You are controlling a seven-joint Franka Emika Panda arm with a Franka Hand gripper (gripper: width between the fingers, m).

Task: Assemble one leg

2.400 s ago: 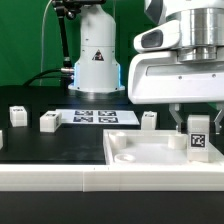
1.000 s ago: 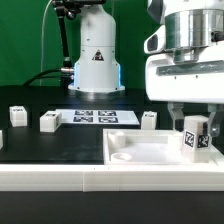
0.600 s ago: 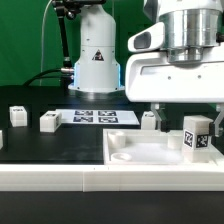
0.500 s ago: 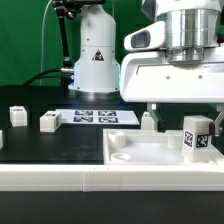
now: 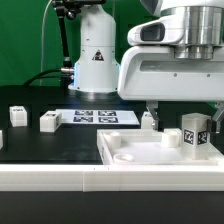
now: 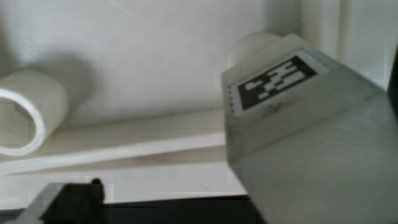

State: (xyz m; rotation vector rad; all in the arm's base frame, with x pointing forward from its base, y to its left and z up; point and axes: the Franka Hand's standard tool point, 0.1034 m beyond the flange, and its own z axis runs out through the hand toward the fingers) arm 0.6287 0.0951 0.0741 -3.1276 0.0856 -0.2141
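The leg (image 5: 196, 137), a small white post with a black-and-white tag, stands in the right part of the white tray (image 5: 130, 158). My gripper (image 5: 186, 122) hangs right over it. Its jaws stand wide apart, one dark finger (image 5: 150, 113) well to the exterior view's left of the leg. In the wrist view the leg (image 6: 294, 110) fills one side, close to the camera. The tray's rim lies between it and the one visible finger (image 6: 71, 200). The other finger is hidden. A round socket (image 6: 27, 108) of the tray shows nearby.
Three more small white posts stand on the black table (image 5: 17, 115), (image 5: 49, 121), (image 5: 149, 121). The marker board (image 5: 95, 116) lies behind them. The arm's white base (image 5: 95, 55) stands at the back. The table's white front edge (image 5: 60, 180) runs below.
The hand has opened wider over the leg and a finger now shows farther to the exterior view's left. The tray has slid a little to that left. The leg stayed upright.
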